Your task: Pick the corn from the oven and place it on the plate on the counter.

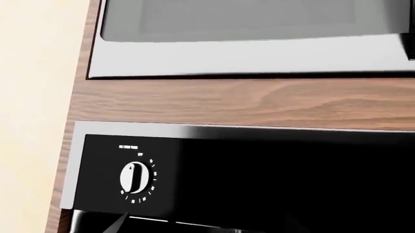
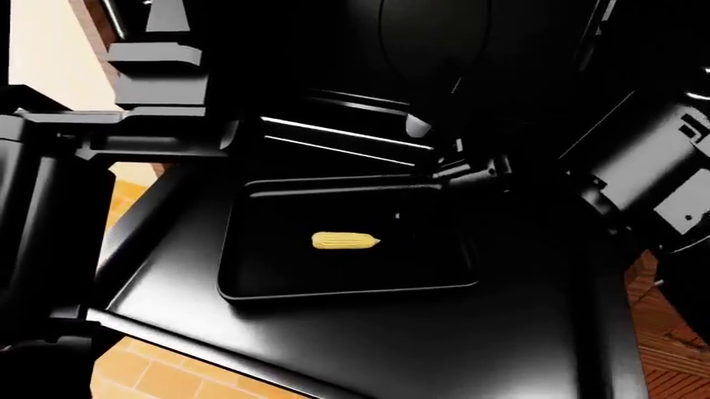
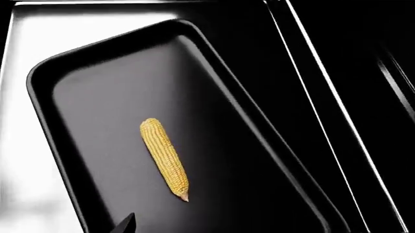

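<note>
Inside the glossy black oven [image 2: 332,100]: shallow tray [image 3: 77,97] holding the corn [image 3: 164,158], lying flat mid-tray, long axis across the tray in the head view, pointed tip rightward. Gripper openings: cannot tell.

a band of brown wood-grain panel [image 1: 259,102] faces the left gripper [image 1: 122,224], straight ahead of it. beyond that band, farther from the gripper, sits a pale grey appliance front [image 1: 246,56] with a darker grey window [image 1: 246,19]. a cream wall [image 1: 32,97] borders the wood, out to the gripper's left. orange-brown floor tiles [image 2: 145,370] lie well below it, and a reddish-brown wooden surface [image 2: 671,332] shows low on the far right.
</note>
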Tool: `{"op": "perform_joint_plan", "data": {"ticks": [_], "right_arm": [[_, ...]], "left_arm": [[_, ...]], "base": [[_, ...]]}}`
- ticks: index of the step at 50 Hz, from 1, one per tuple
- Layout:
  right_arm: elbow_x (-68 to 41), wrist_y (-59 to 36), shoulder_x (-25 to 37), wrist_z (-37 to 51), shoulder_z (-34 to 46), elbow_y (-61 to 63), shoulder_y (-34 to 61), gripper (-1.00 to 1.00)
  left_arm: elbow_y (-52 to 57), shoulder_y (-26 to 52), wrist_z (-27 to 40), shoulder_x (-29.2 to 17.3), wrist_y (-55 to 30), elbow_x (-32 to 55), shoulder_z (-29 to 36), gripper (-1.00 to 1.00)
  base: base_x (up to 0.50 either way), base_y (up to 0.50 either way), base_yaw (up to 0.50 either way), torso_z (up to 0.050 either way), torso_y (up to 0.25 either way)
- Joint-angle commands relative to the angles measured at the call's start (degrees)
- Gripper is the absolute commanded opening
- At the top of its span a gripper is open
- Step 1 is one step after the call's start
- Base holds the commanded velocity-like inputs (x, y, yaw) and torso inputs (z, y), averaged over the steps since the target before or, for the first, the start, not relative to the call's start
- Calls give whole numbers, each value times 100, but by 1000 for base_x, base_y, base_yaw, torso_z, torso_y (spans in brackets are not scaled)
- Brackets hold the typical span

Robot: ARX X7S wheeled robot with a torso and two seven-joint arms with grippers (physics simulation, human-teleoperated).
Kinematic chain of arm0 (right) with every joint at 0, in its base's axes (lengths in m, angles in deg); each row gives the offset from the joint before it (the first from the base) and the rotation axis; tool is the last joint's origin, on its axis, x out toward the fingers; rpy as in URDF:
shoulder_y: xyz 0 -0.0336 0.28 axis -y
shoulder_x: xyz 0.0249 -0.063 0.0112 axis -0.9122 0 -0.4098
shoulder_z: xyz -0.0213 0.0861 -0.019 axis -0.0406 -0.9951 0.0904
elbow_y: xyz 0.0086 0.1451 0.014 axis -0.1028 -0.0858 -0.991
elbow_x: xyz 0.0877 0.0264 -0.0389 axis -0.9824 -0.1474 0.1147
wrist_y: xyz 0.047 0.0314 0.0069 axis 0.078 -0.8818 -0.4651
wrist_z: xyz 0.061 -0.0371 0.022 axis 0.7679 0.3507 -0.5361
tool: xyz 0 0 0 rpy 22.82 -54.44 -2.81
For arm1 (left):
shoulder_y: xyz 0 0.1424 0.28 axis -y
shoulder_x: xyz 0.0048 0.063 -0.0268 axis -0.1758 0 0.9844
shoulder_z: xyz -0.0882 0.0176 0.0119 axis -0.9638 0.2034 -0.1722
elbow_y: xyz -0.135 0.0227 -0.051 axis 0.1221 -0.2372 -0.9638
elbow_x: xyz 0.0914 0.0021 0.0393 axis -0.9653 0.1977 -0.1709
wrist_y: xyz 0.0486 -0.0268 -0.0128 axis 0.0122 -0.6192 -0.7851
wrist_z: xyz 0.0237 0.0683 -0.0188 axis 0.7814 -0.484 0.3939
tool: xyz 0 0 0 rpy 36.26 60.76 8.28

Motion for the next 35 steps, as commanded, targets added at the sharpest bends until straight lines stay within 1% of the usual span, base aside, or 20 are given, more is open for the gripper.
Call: {"op": "perform_joint_plan", "data": {"ticks": [1, 2, 3, 5, 9, 13, 18, 22, 27, 29, 35], "right_arm": [[1206, 1101, -533, -2001, 1553, -1619, 491, 100], [1209, 1108, -538, -2005, 1554, -1632, 492, 100], [1336, 1250, -579, -2231, 1746, -1770, 521, 100], [1511, 1548, -695, -2423, 1875, -2039, 625, 100], [1603, 2279, -1212, -2604, 1767, -2990, 603, 100], [1695, 2761, -1609, -2833, 1814, -3670, 501, 100], [1769, 3420, -2149, -3136, 1792, -4681, 490, 100], [1791, 3717, -2387, -3218, 1765, -5113, 458, 100], [1698, 3541, -2241, -3085, 1689, -4622, 488, 100], [1563, 3263, -2028, -2903, 1579, -3918, 578, 100], [1461, 3138, -2001, -2690, 1447, -3670, 594, 100]], "left_arm": [[54, -12, 138, -7, 0, 35, 159, 100], [56, -15, 137, -10, 5, 32, 163, 100], [55, 4, 152, 0, -4, 30, 191, 100], [65, -2, 154, 15, 0, -3, 217, 100], [49, 56, 205, 21, 2, 30, 287, 100], [39, 128, 298, -69, 21, 160, 300, 100], [59, -23, 143, -105, 26, -31, 284, 100], [55, -151, -51, -74, 32, -263, 327, 100], [60, -277, -219, -1, 95, -471, 396, 100], [78, -296, -226, 30, 108, -500, 460, 100], [88, -176, -56, 14, 180, -335, 578, 100]], "base": [[0, 0, 0, 0, 0], [0, 0, 0, 0, 0], [0, 0, 0, 0, 0], [0, 0, 0, 0, 0], [0, 0, 0, 0, 0], [0, 0, 0, 0, 0], [0, 0, 0, 0, 0], [0, 0, 0, 0, 0], [0, 0, 0, 0, 0], [0, 0, 0, 0, 0], [0, 0, 0, 0, 0]]}}
